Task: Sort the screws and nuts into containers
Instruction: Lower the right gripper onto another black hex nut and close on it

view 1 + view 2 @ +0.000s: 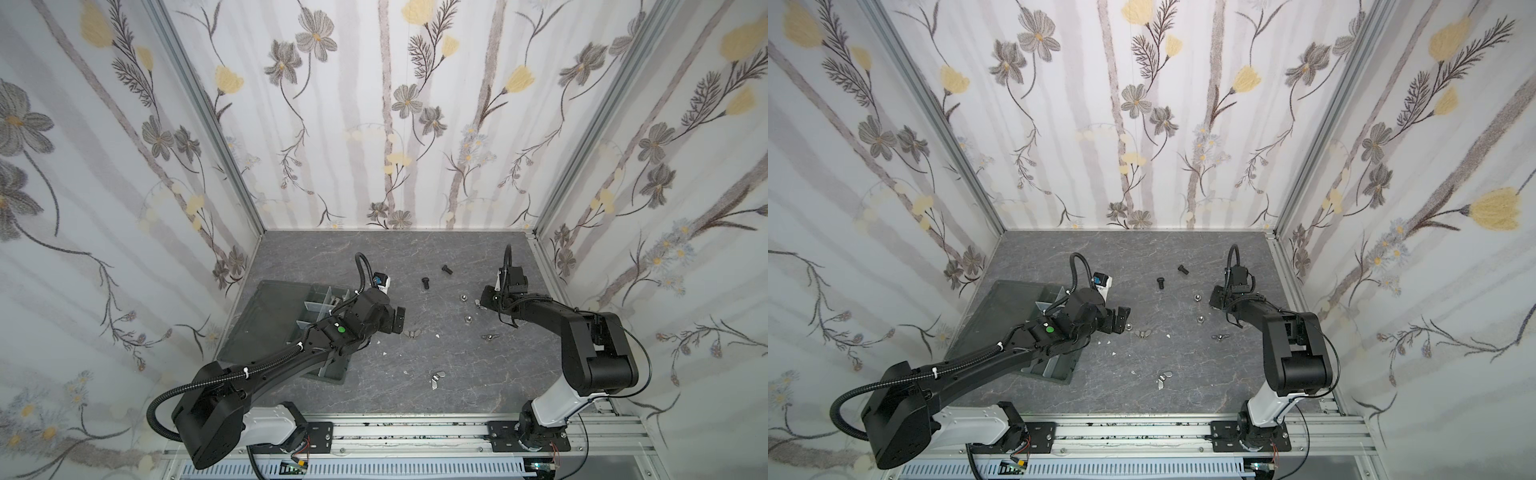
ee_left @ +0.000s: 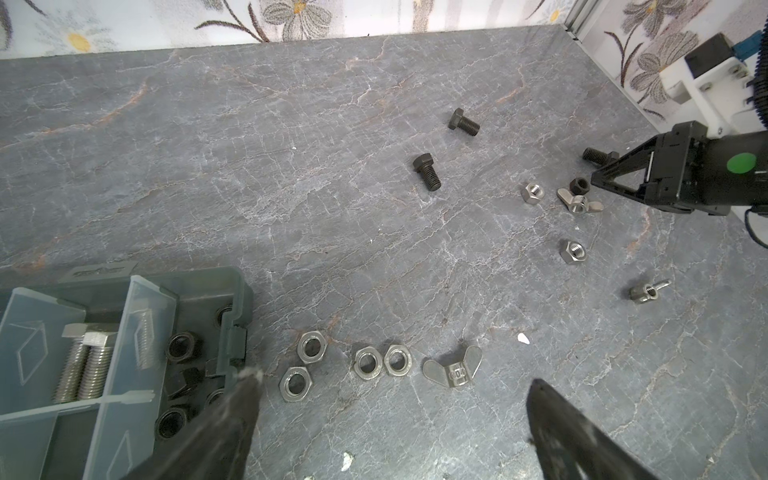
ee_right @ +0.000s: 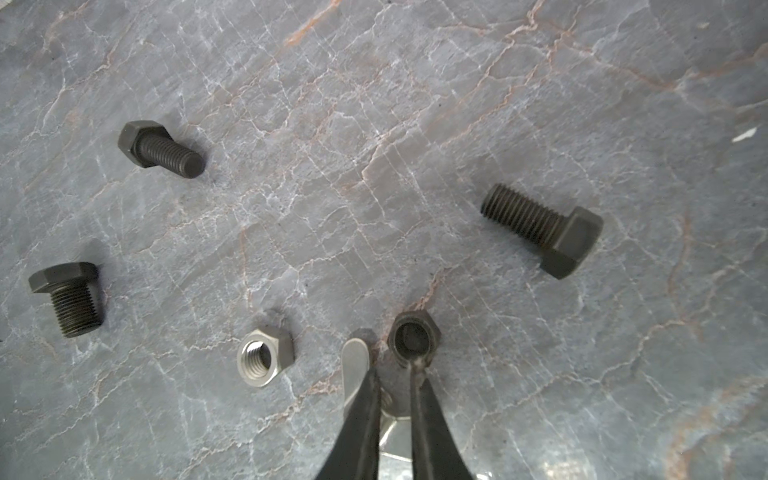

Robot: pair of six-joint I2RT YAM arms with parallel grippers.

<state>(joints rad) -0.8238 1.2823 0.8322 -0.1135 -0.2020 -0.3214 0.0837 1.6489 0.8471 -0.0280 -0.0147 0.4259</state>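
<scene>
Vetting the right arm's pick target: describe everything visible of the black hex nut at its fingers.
The black hex nut is matte dark metal, six-sided, with a round bore. It lies flat on the grey marbled table, bore up. One of the right arm's fingers overlaps its near rim; contact is unclear. A silver wing nut sits beside it.
</scene>
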